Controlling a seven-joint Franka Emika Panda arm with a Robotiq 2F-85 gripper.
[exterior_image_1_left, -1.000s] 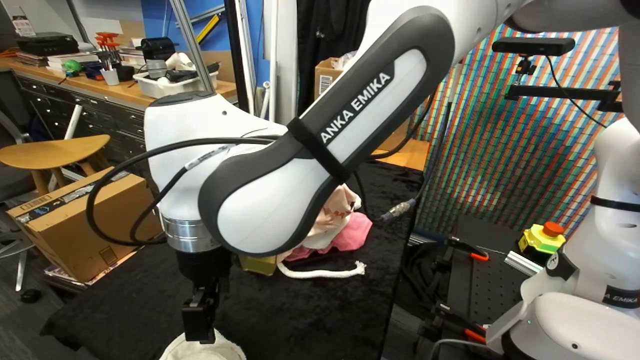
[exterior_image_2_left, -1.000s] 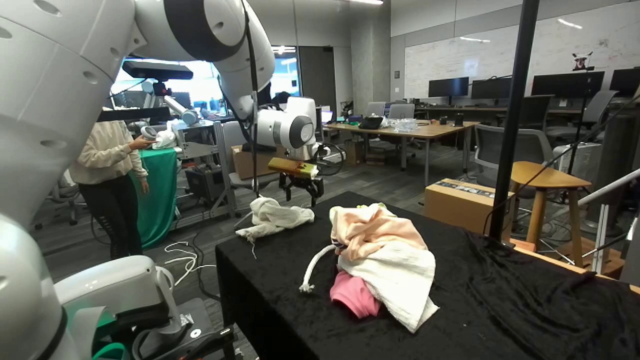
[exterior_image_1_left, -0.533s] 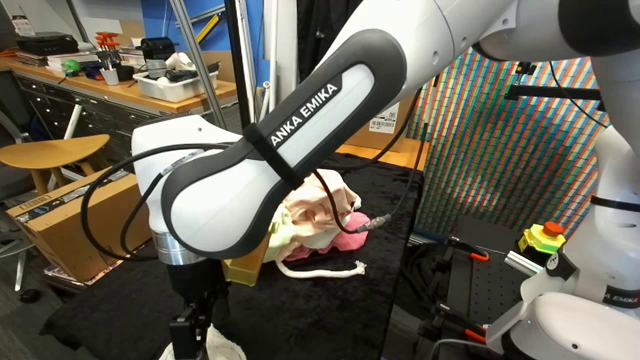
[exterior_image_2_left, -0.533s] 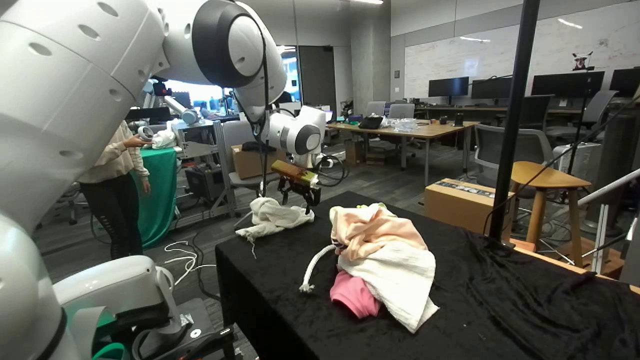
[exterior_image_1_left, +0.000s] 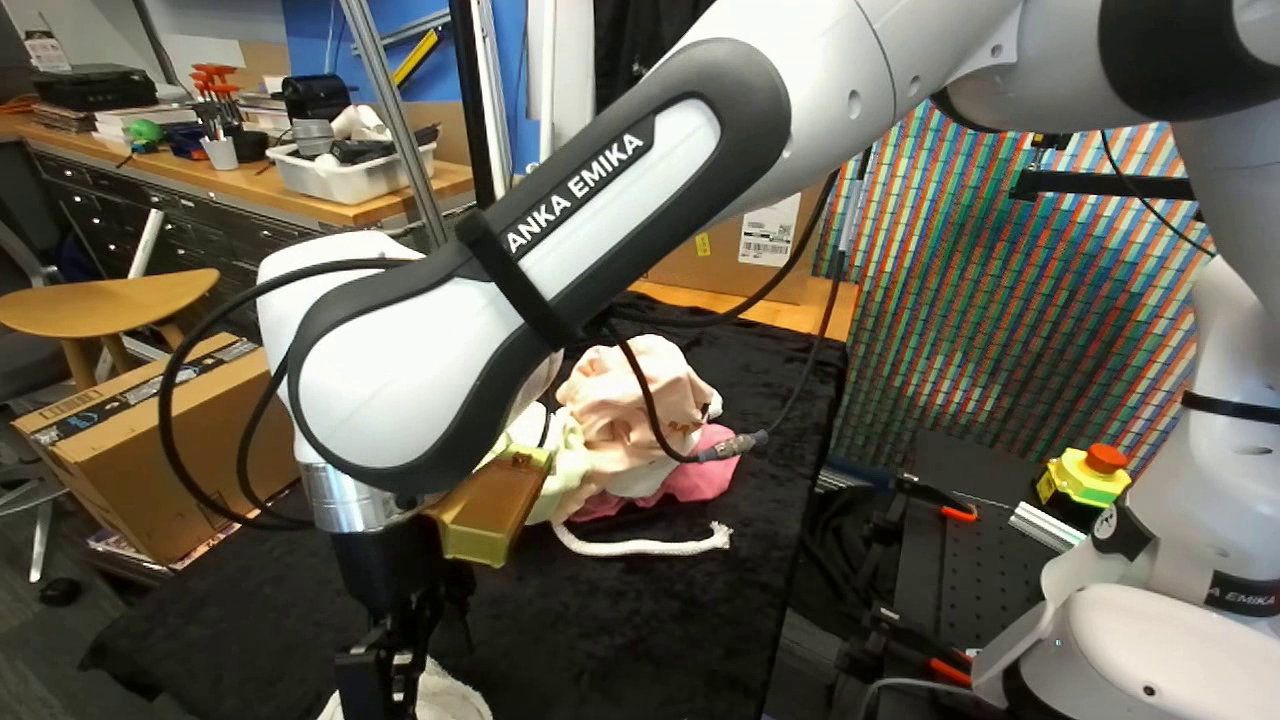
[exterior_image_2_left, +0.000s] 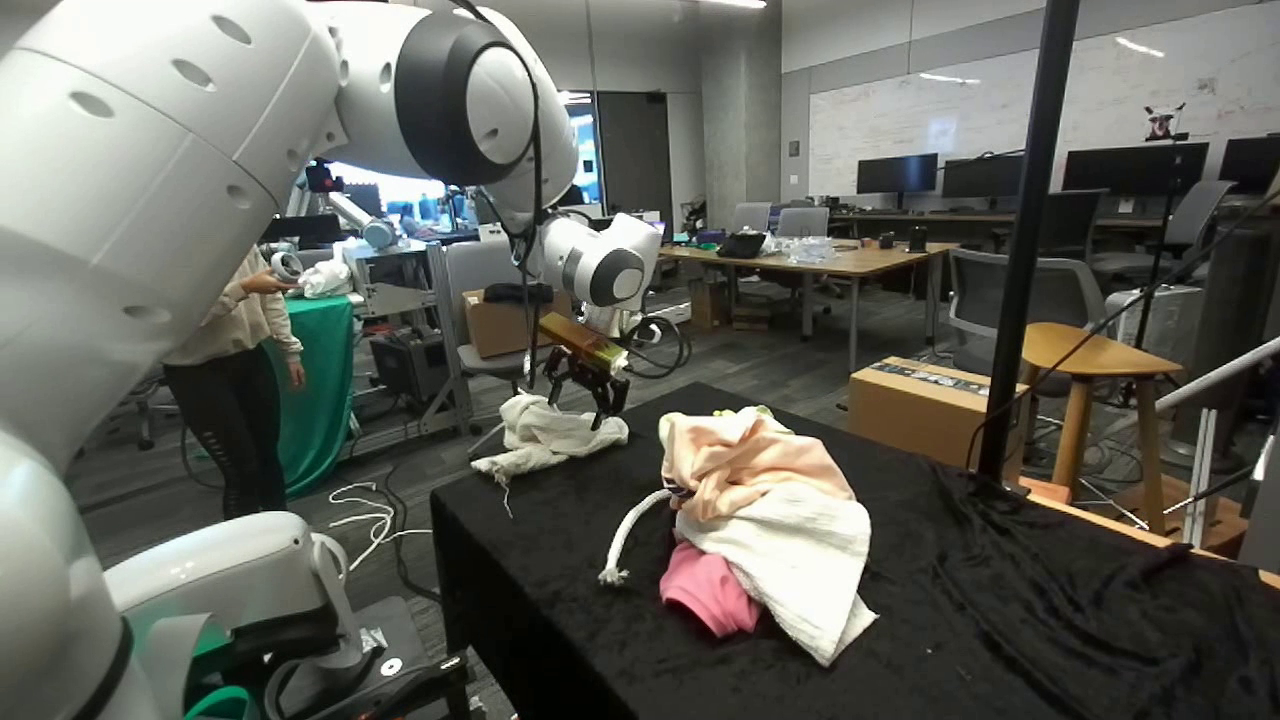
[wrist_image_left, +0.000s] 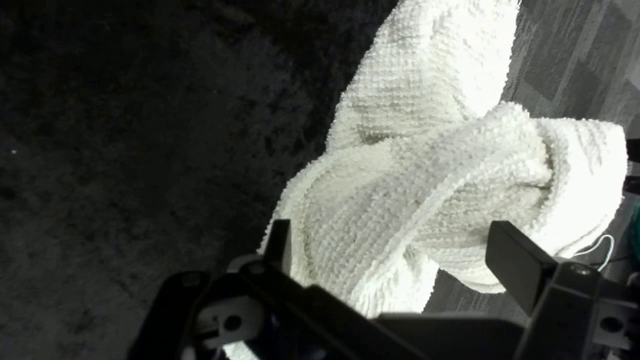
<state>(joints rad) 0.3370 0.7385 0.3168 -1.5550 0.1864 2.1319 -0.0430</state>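
A white textured towel (wrist_image_left: 390, 185) lies crumpled and twisted at the edge of the black-covered table. In the wrist view my gripper (wrist_image_left: 390, 230) stands wide open over it, with towel folds showing between the fingers. In an exterior view the gripper (exterior_image_2_left: 580, 408) points down at the towel (exterior_image_2_left: 545, 430), one finger overlapping its far side; whether it touches I cannot tell. A second heap lies apart from it: peach cloth (exterior_image_2_left: 750, 455), white cloth (exterior_image_2_left: 800, 550), pink cloth (exterior_image_2_left: 710, 595) and a white rope (exterior_image_2_left: 625, 540). Elsewhere the fingertips run out at the bottom of the frame.
A yellow-brown block (exterior_image_1_left: 495, 505) is fixed on the wrist. Black velvet covers the table (exterior_image_2_left: 980, 640), beside a black post (exterior_image_2_left: 1020, 250). A cardboard box (exterior_image_1_left: 170, 440) stands past the table's edge. A person (exterior_image_2_left: 235, 330) stands in the background.
The arm has come down and the gripper has sunk closer to the white towel, its wrist turning somewhat. Towel and cloth heap have stayed put; the jaws look open throughout.
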